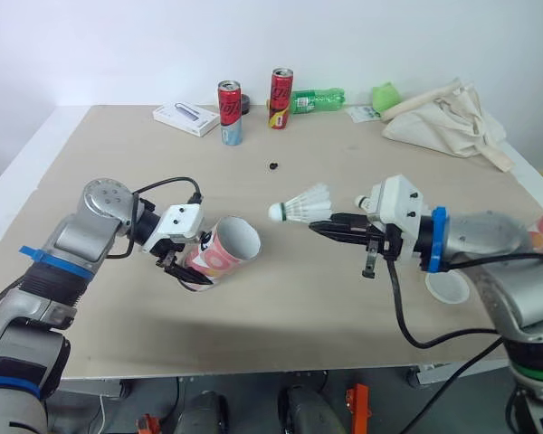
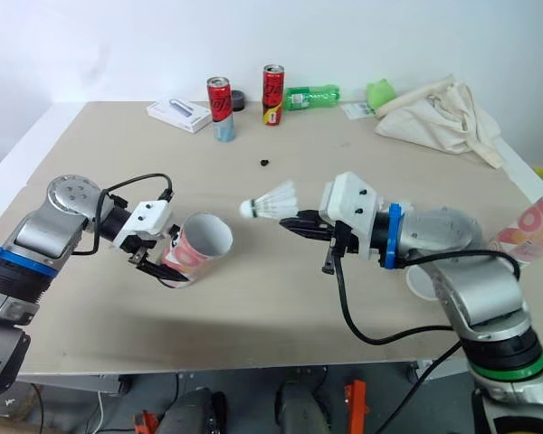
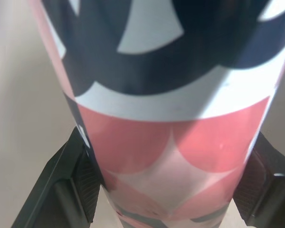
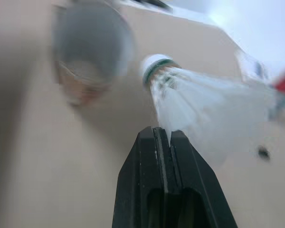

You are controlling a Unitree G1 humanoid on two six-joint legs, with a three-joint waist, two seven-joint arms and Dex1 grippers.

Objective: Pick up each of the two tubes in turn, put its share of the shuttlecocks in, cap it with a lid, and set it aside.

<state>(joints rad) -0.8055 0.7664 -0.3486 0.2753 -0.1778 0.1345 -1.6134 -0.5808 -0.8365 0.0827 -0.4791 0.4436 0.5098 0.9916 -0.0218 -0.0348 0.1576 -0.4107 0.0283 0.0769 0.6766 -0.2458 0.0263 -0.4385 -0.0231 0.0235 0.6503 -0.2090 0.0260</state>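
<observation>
The left end effector (image 1: 186, 270) clamps the tube (image 1: 224, 251) at the near left of the counter (image 1: 299, 307), open mouth facing right. The right end effector (image 1: 317, 228) pinches the shuttlecock (image 1: 303, 205) by its feathers, cork pointing left, near the mouth but not touching it.

Can't make out a single readable word or number anywhere. Dark vertical lettering down the red aluminium drink can with the light blue bottom (image 1: 229, 110), and more down the red drink can with the yellow patch near its base (image 1: 281, 90), but way too small to spell out, so no brand to report. Same deal with the label band on the green plastic bottle lying on its side (image 1: 319, 99): there, not legible. Faint grey marking on top of the flat white rectangular box (image 1: 186, 118), unreadable too. Up close on the pink, navy and white patterned cardboard tube (image 3: 171, 118): just curved shapes, no letters.
</observation>
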